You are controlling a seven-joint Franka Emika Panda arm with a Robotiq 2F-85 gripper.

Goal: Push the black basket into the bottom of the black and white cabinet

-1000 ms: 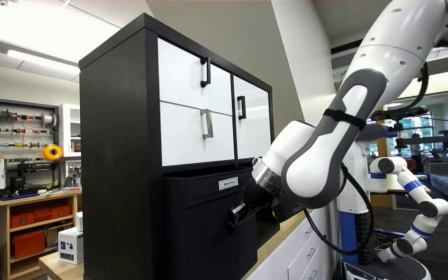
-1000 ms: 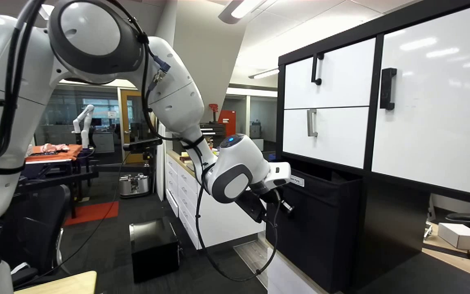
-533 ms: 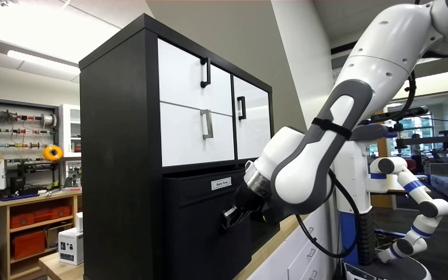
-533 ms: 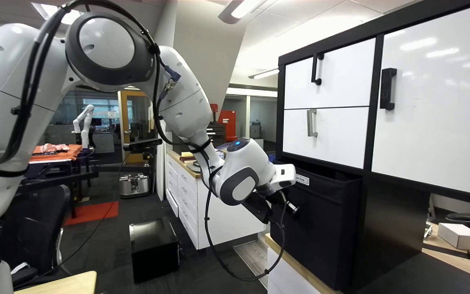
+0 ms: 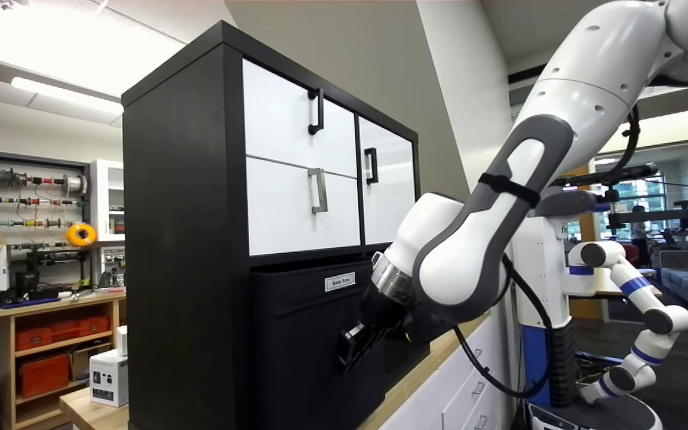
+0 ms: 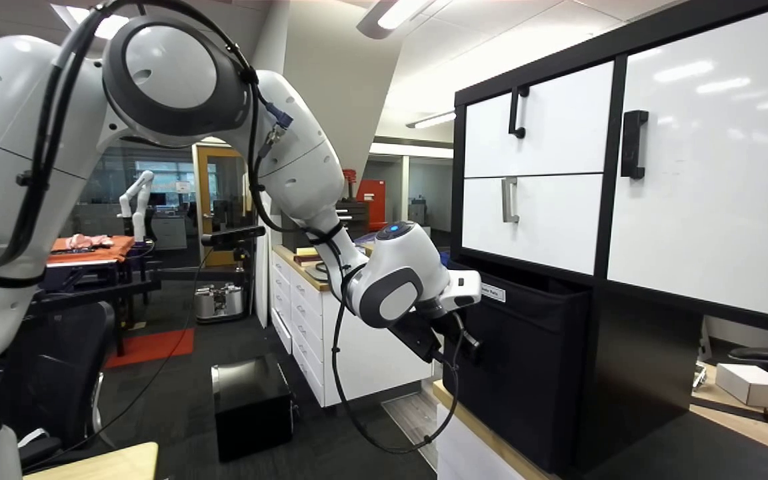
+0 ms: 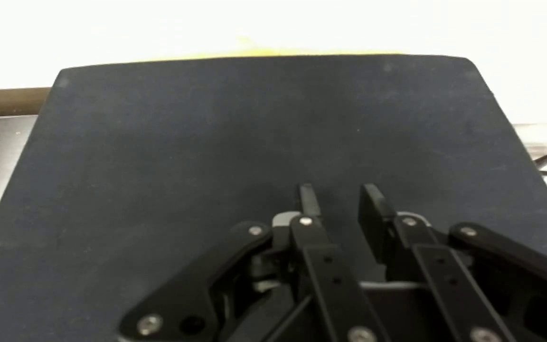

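Observation:
The black basket (image 5: 305,352) stands in the lower left bay of the black and white cabinet (image 5: 177,239), below the white drawers. It also shows in an exterior view (image 6: 524,373), where its front and one side stick out a little past the cabinet's frame. The small white label is at its top front edge. My gripper (image 5: 347,351) is at the middle of the basket's front face, tilted downward. In the wrist view the gripper's fingers (image 7: 339,192) are apart with nothing between them, and the basket's front (image 7: 264,123) fills most of the picture. Whether the fingertips touch it I cannot tell.
A wooden ledge (image 5: 407,388) over white drawers runs below the basket. A black box (image 6: 251,407) stands on the floor. A small white box (image 6: 754,385) lies on a wooden surface beyond the cabinet. A cable (image 6: 357,420) hangs in a loop from my arm.
Over the first half second the basket and gripper moved farther into the cabinet. Since then the basket has stayed in place, and the gripper has shifted slightly down and tilted.

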